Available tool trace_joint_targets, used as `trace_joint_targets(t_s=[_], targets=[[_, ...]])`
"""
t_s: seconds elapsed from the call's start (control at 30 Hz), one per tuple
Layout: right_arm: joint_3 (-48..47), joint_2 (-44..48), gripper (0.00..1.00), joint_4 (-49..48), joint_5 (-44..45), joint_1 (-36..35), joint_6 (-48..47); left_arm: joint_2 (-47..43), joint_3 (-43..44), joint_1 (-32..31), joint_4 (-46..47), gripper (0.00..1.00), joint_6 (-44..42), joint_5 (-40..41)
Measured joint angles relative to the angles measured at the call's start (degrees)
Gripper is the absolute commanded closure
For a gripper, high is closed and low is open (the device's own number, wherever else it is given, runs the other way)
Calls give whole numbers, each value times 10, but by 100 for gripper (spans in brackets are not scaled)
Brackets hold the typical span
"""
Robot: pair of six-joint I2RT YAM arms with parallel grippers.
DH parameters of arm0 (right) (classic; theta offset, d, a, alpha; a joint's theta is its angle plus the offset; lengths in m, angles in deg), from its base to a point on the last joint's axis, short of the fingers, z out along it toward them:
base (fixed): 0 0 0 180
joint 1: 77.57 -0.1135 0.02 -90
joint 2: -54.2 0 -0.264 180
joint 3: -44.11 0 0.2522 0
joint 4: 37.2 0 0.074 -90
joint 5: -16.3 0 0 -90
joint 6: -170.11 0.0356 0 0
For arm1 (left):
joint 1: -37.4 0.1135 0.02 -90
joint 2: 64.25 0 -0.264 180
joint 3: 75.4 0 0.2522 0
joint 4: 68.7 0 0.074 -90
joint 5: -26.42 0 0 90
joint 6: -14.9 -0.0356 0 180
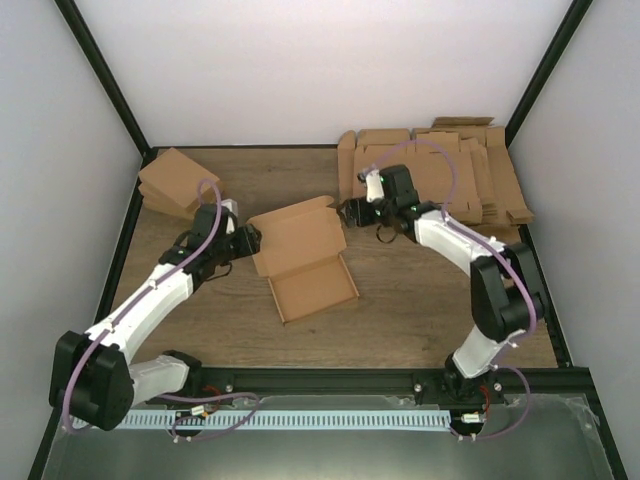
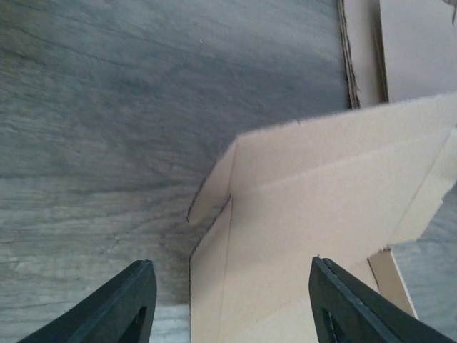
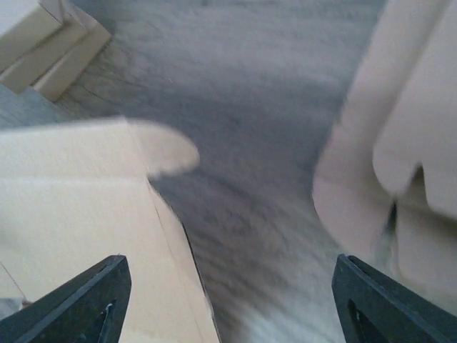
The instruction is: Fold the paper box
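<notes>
The left gripper is spread wide and grips nothing. The box has its raised left corner just ahead, between the fingers but not pinched. The right gripper is likewise released and empty, just off the box's far right corner, with the sheet stack behind it.

Both arms reach in from the near edge, elbows bowed outward and wrists turned toward the box. It lies in the middle of the table, tray flat and back panel tilted up. A pile of boxes sits far left.
</notes>
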Motion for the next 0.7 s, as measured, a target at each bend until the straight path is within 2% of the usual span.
trace_joint_targets(t_s=[0.17,0.3,0.6,0.7], targets=[[-140,-91,32,32,-42,4,-44,33,45,0,-23,48,-26,33],[-209,-141,39,69,-67,4,-75,66,70,0,-40,55,-40,43],[-225,-159,52,134,-123,4,-113,92,93,0,-77,54,-58,41],[-233,-165,54,150,-129,4,-121,106,96,0,-85,51,-64,41]])
